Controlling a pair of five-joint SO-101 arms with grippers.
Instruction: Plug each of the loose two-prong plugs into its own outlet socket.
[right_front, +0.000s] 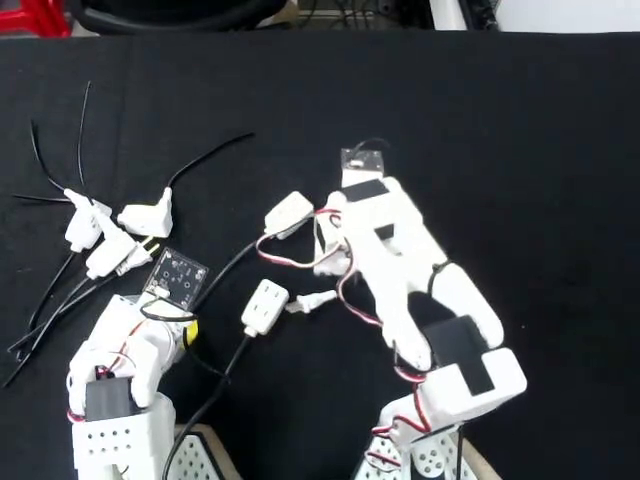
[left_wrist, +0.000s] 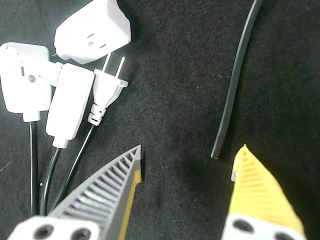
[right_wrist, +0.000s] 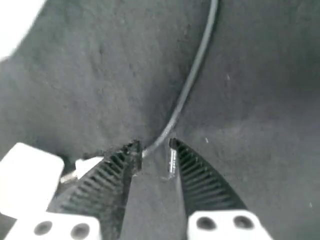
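My left gripper (left_wrist: 192, 148) hangs open above the black cloth, one finger grey and the other yellow. Just beyond it lies a loose white two-prong plug (left_wrist: 106, 89), its prongs pointing at a white outlet socket (left_wrist: 93, 31). Two more white cable ends (left_wrist: 67, 105) lie beside the plug. My right gripper (right_wrist: 152, 145) is low over the cloth with its fingers a narrow gap apart and a thin black cable (right_wrist: 186, 90) running between the tips. A white outlet block (right_wrist: 27, 182) lies close beside it. In the high view another socket (right_front: 265, 306) has a small white plug (right_front: 316, 298) next to it.
Black cables (right_front: 60, 290) fan out over the left of the black table (right_front: 520, 130). A cut cable end (left_wrist: 234, 90) lies close to my left gripper's yellow finger. A further white socket (right_front: 286, 213) rests by the right arm (right_front: 400, 260). The far and right parts of the table are bare.
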